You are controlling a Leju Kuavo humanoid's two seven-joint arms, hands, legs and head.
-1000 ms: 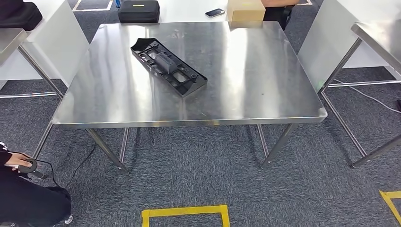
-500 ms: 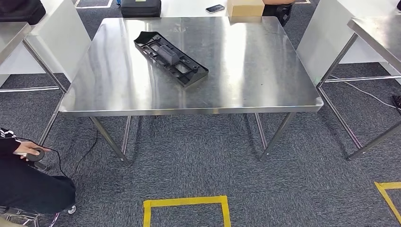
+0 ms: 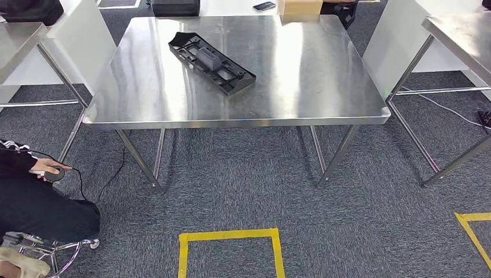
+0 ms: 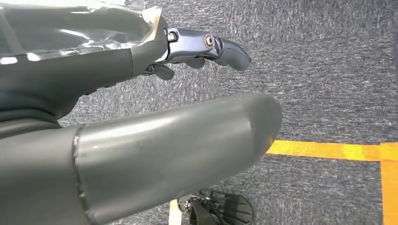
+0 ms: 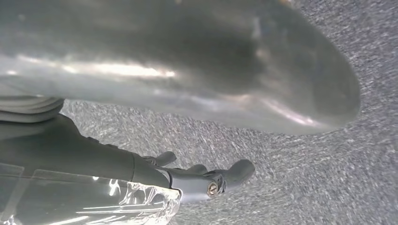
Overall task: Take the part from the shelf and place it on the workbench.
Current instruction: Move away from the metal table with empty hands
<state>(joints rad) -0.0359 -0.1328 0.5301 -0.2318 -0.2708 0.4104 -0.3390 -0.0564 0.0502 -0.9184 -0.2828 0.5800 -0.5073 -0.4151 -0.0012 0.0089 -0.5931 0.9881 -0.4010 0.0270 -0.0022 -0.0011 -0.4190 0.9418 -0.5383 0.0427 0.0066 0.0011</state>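
Both hands, L point(image 4: 141, 117) & R point(image 5: 178, 112), empty, fingers apart; part point(image 3: 211, 62) lies on workbench point(image 3: 324, 75)

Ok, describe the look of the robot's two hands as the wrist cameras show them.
Both look alike. The left hand has a thick, smooth grey thumb with a rounded tip, dark fingers, and a shiny metal finger segment with a visible screw. Clear crinkled plastic film taped at its edge wraps the part behind the fingers. The right hand shows the same grey thumb, dark fingers, screw and plastic wrap.

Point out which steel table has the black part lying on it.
The middle steel table, straight ahead: the long black part lies diagonally on its top. The tables at the left edge and right edge show no such part.
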